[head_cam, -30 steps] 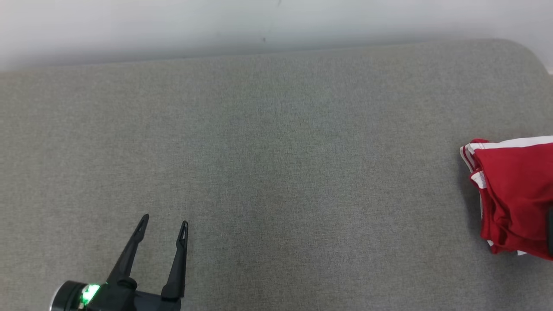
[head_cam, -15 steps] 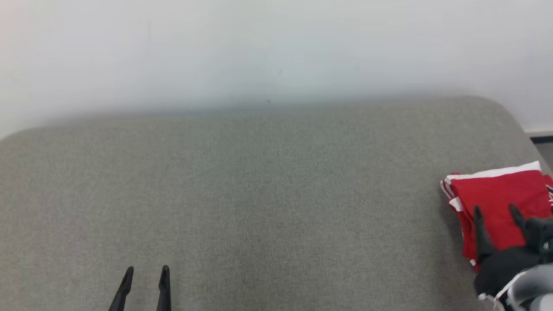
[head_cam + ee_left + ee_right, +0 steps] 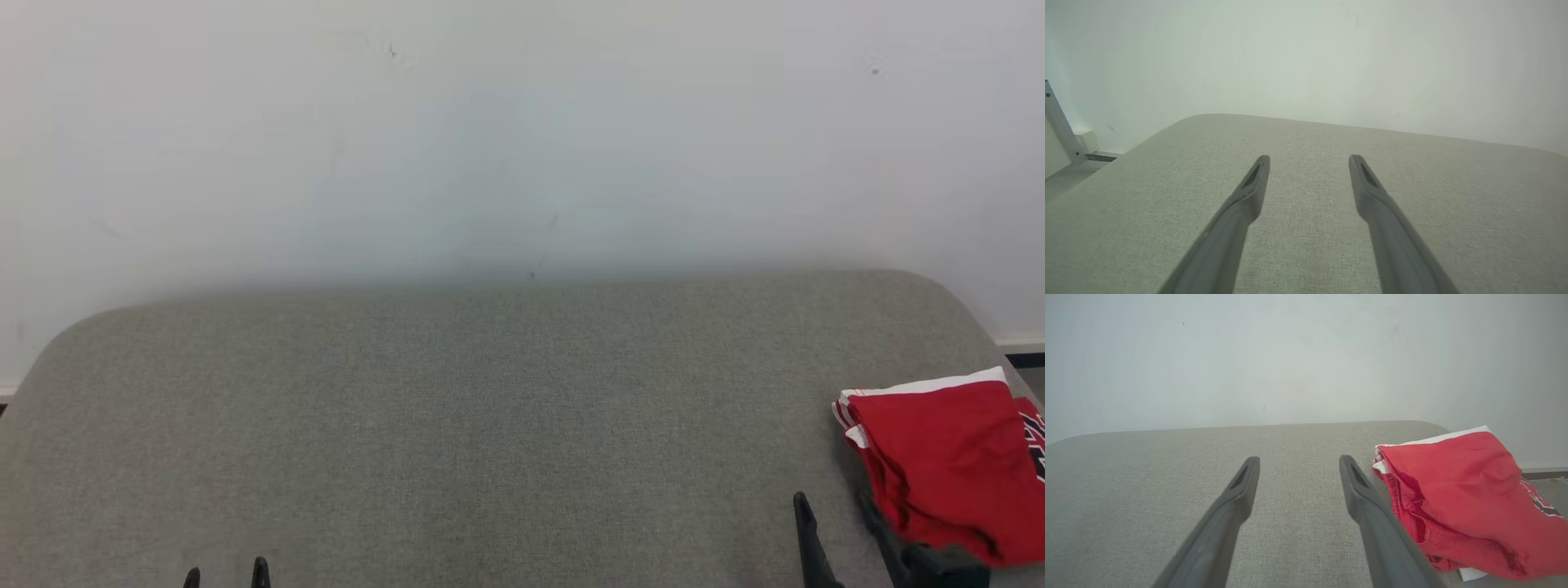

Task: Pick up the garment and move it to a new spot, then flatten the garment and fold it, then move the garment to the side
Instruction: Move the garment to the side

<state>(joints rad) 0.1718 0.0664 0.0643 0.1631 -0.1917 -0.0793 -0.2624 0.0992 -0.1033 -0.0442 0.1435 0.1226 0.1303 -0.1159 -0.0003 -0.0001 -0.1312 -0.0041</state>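
CHANGE | right tool (image 3: pixel 833 502) withdrawn off garment (image 3: pixel 939 465), now just left of it, spread wide, empty | left tool (image 3: pixel 226 574) wide, empty, near left | garment left folded at bench (image 3: pixel 490 408) right edge | task judged complete

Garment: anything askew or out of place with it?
Yes. The red garment sits at the far right end of the grey cushion, seemingly overhanging its edge. The fold is loose: layers uneven, white trim poking out on the left, lower edge rumpled. No tear or spill visible.
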